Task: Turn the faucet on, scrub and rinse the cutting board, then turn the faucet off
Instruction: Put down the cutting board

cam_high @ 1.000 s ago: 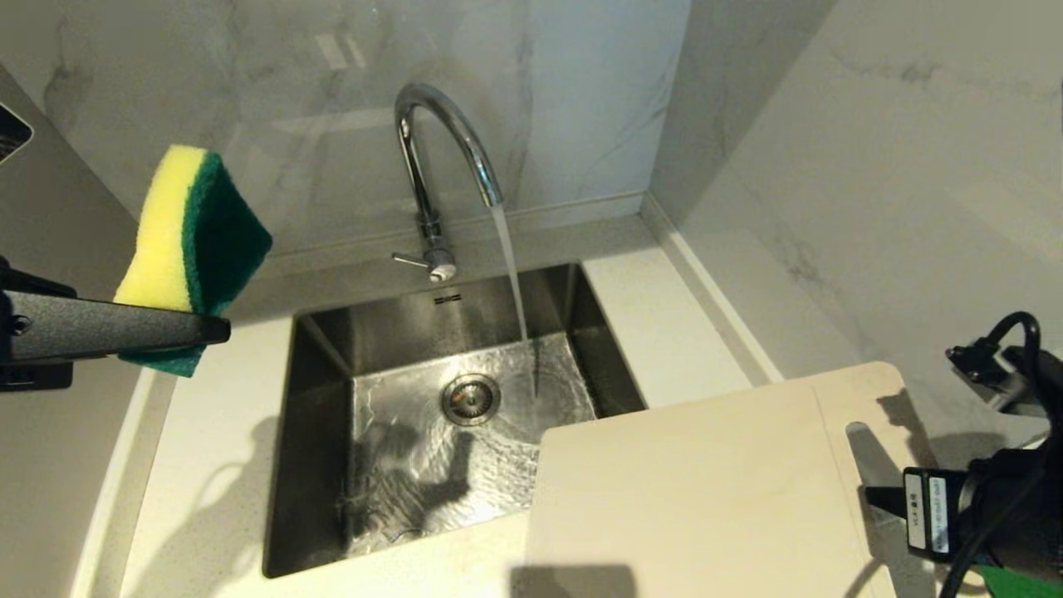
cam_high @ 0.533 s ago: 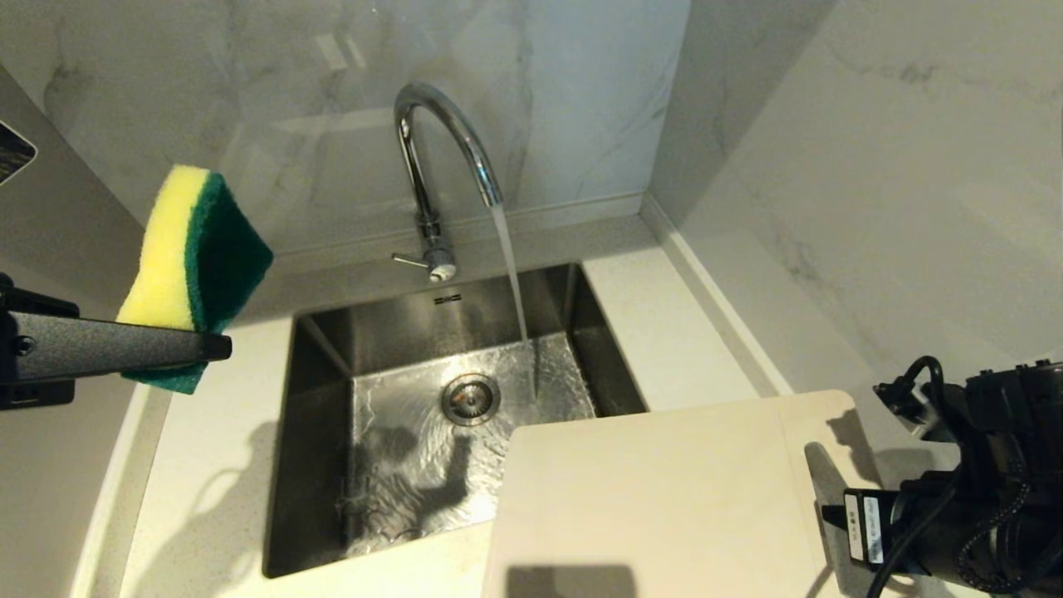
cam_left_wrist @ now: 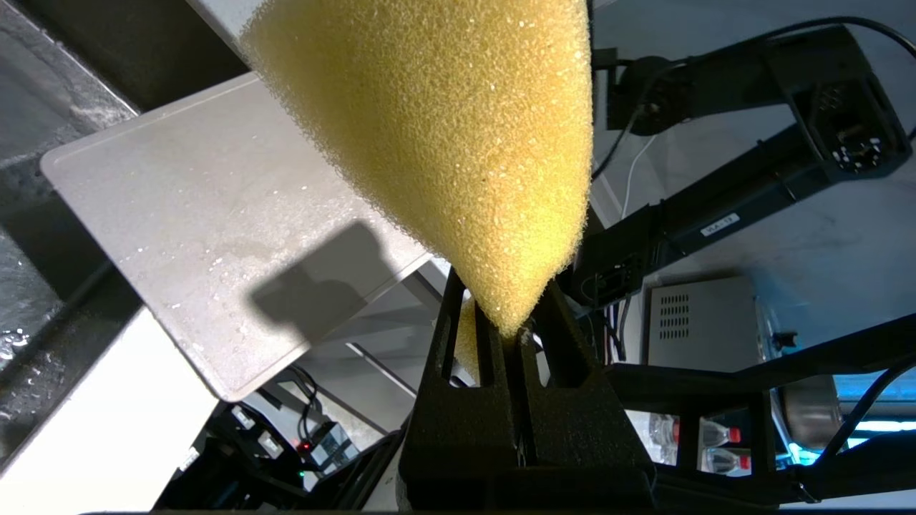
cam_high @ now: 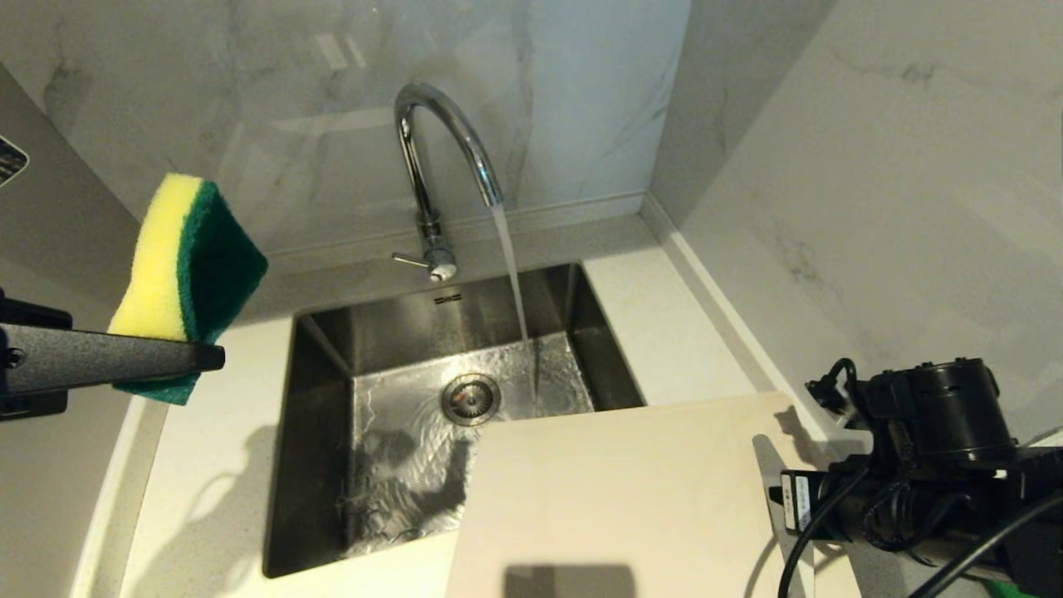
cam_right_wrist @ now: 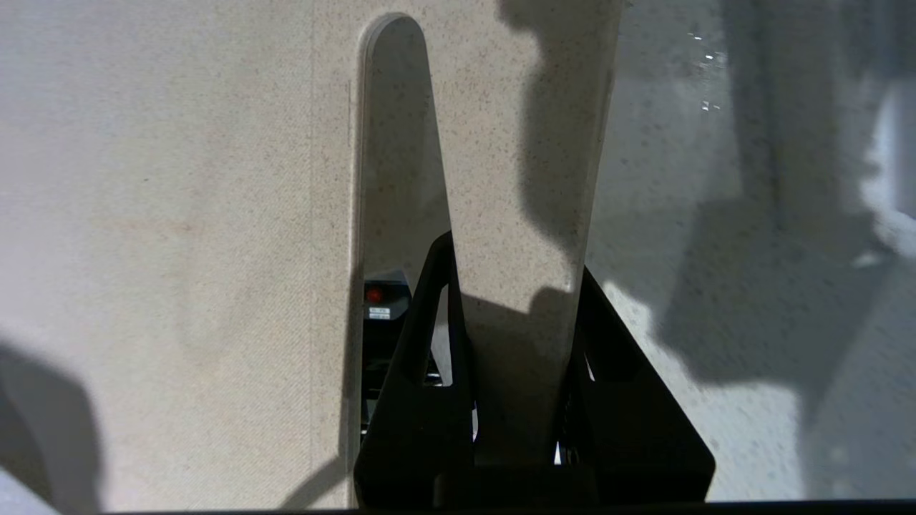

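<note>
Right tool [cam_right_wrist: 512,300] clamped across cutting board [cam_right_wrist: 179,214] handle

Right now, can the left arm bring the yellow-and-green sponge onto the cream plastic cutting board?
Probably yes. The left gripper holds the sponge up over the counter, left of the steel sink. Nothing stands between it and the cutting board, which the right gripper holds partly over the basin.

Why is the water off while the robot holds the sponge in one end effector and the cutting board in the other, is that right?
Not quite: the water is on. The head view shows a stream running from the faucet into the sink. The rest is right: the left end effector holds the sponge, and the right end effector grips the cutting board by its handle end.
</note>
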Robot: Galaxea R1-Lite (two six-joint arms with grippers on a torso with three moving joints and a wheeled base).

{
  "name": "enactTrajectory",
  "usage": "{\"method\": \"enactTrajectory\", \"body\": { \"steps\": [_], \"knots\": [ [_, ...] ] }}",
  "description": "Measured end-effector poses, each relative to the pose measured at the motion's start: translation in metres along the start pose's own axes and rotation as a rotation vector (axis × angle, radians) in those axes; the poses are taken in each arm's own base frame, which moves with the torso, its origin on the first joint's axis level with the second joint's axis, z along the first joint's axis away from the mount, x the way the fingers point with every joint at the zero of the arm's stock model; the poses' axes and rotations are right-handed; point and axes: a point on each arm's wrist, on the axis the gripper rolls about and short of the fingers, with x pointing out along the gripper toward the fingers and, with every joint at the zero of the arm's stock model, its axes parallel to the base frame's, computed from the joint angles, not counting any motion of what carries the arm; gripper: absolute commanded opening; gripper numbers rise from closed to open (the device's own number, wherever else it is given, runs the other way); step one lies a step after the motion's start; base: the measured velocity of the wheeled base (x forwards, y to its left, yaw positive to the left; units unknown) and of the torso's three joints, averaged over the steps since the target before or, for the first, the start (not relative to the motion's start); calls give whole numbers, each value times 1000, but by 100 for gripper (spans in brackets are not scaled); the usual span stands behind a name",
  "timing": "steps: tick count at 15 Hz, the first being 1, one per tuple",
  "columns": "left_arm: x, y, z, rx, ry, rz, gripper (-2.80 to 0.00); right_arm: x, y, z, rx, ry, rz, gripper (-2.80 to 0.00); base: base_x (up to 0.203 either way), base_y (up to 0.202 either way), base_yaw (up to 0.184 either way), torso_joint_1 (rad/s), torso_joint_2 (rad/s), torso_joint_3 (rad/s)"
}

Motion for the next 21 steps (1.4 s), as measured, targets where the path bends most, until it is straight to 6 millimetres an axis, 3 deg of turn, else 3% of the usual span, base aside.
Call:
{"method": "enactTrajectory", "body": {
  "steps": [12,17,18,21],
  "knots": [
    [-6,3,-23,-19,20,8,-280,76,4,-2,4,-97,21,-280,0,0,0,0,0,0],
    [-10,2,-32,-27,27,11,-280,94,5,-2,1,-107,22,-280,0,0,0,0,0,0],
    [-10,2,-34,-28,29,11,-280,95,5,-1,-1,-106,21,0,0,0,0,0,0,0],
    [-11,2,-36,-30,30,12,-280,98,5,0,2,-108,15,0,0,0,0,0,0,0]
  ]
}}
